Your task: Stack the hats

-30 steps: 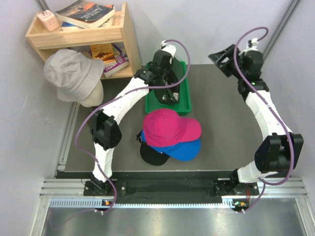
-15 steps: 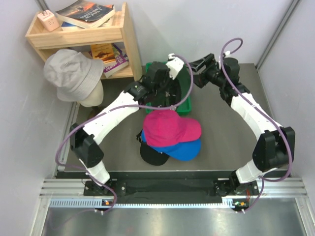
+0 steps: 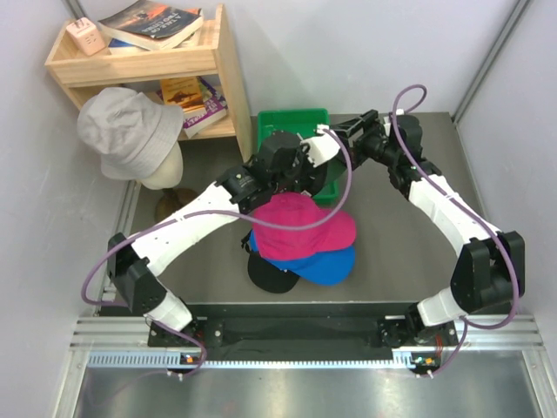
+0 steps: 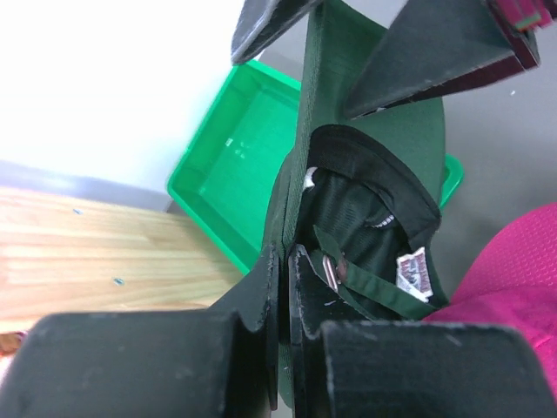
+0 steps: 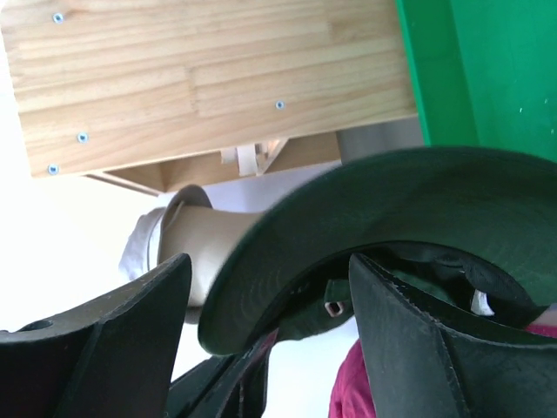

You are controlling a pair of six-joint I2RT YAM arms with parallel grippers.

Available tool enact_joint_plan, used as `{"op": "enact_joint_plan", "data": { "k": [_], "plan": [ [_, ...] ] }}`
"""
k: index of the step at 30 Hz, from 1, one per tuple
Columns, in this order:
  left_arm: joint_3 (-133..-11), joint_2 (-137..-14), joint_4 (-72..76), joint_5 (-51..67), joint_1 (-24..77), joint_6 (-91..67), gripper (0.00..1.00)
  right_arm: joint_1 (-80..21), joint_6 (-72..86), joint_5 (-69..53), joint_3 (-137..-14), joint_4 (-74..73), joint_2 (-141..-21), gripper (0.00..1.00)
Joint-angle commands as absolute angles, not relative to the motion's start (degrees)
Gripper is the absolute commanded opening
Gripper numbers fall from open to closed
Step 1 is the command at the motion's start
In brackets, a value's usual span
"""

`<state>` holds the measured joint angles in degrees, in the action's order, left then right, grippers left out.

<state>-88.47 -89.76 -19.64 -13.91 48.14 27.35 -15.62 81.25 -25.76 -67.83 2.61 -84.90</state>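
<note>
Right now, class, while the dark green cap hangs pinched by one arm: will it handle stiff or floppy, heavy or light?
The dark green cap is probably floppy in the crown: its fabric folds flat between the left fingers. Its brim looks stiffer, holding its curve unsupported. It is likely light: a thin pinch carries it.

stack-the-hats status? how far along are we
Done: magenta cap sits on blue cap on black cap, piled mid-table.
In hand: the left tool is shut on the dark green cap, held up between the green tray and the pile; the open right tool straddles its brim.
Left: land the dark green cap on the pile.
</note>
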Motion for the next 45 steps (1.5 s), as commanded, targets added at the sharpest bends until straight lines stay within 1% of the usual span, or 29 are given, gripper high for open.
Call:
{"op": "enact_joint_plan", "data": {
  "k": [1, 3, 6, 7, 8, 9, 11, 12, 13, 14, 15, 16, 17, 18, 19, 20, 22, 23, 28, 30, 32, 36, 41, 42, 45],
  "plan": [
    [-85.88, -85.08, -12.14, -15.55, 49.65, 35.14, 0.00, -16.08, 82.27, -28.91, -67.24, 4.22, -83.49, 0.72],
    [-83.95, -84.11, -10.64, -17.74, 50.10, 39.01, 0.00, -16.00, 81.48, -29.18, -67.41, 2.56, -83.41, 0.71],
    [-81.66, -82.36, -7.30, -18.90, 50.27, 44.03, 0.00, -15.73, 78.50, -29.71, -68.11, -1.39, -83.76, 0.65],
    [-81.30, -82.09, -6.60, -18.81, 50.27, 45.25, 0.00, -15.65, 78.23, -29.88, -68.12, -1.93, -83.85, 0.58],
    [-80.69, -81.74, -6.42, -18.46, 50.36, 45.70, 0.00, -15.47, 77.87, -30.40, -68.03, -2.28, -84.11, 0.53],
    [-80.51, -81.22, -6.42, -18.28, 50.36, 46.23, 0.00, -15.29, 77.26, -30.67, -68.03, -2.20, -84.11, 0.42],
    [-80.16, -80.77, -6.68, -17.84, 50.45, 46.58, 0.00, -14.94, 76.73, -31.81, -68.11, -1.59, -84.72, 0.28],
    [-80.07, -80.51, -6.77, -17.84, 50.45, 46.67, 0.00, -14.85, 76.38, -32.08, -68.20, -1.41, -84.99, 0.16],
    [-79.98, -80.42, -6.77, -17.93, 50.45, 46.76, 0.00, -14.85, 76.20, -32.34, -68.46, -1.32, -85.16, 0.09],
    [-79.81, -80.51, -6.51, -18.10, 50.45, 46.76, 0.00, -14.59, 76.11, -32.43, -68.55, -0.54, -85.17, 0.03],
    [-79.37, -80.33, -6.07, -18.89, 50.45, 46.67, 0.04, -14.59, 76.11, -32.43, -68.55, -0.44, -85.17, 0.00],
    [-79.19, -80.33, -5.02, -19.24, 50.45, 46.58, 0.07, -14.59, 76.11, -32.43, -68.55, 1.21, -84.99, 0.00],
    [-78.75, -80.25, -4.49, -20.64, 50.45, 46.32, 0.12, -14.33, 76.03, -32.34, -68.55, 2.54, -84.82, 0.00],
    [-78.58, -80.33, -3.96, -21.61, 50.45, 45.71, 0.21, -14.24, 75.94, -32.34, -68.47, 3.16, -84.47, 0.00],
    [-78.40, -80.25, -2.74, -22.67, 50.45, 45.09, 0.32, -14.15, 75.94, -31.65, -68.21, 4.03, -83.77, 0.00],
    [-78.31, -80.24, -2.81, -23.37, 50.45, 44.48, 0.46, -13.63, 75.68, -31.21, -67.94, 5.09, -83.32, 0.00],
    [-78.31, -80.16, -3.16, -26.61, 50.36, 41.85, 0.93, -13.01, 74.98, -29.11, -67.24, 7.82, -81.40, 0.00],
    [-78.48, -80.24, -4.56, -27.67, 50.19, 40.88, 0.99, -12.31, 73.49, -28.48, -67.24, 8.52, -80.78, 0.00],
    [-80.86, -79.89, -11.77, -29.53, 48.17, 30.51, 0.99, -10.81, 65.84, -24.01, -70.48, 7.04, -77.18, 0.00],
    [-81.03, -78.84, -14.23, -27.43, 47.03, 25.70, 0.99, -10.55, 61.89, -22.42, -71.62, 6.77, -75.94, 0.00],
    [-80.51, -77.96, -15.03, -24.98, 44.31, 21.56, 0.99, -10.55, 56.90, -18.30, -72.68, 5.45, -73.57, 0.00],
    [-80.94, -75.06, -16.43, -19.09, 38.51, 11.19, 0.99, -10.46, 50.81, -15.74, -75.58, 1.50, -70.93, 0.00],
    [-82.61, -72.95, -18.71, -10.30, 31.48, 3.79, 0.99, -10.37, 53.95, -14.24, -72.25, 5.44, -66.89, 0.00],
    [-84.36, -73.21, -19.50, -8.02, 30.33, 0.82, 0.99, -10.46, 55.01, -14.50, -71.38, 7.28, -66.62, 0.00],
    [-89.89, -76.19, -24.25, -7.04, 27.25, -5.86, 0.99, -11.51, 58.53, -16.52, -70.58, 10.10, -66.09, 0.00]
  ]
}}
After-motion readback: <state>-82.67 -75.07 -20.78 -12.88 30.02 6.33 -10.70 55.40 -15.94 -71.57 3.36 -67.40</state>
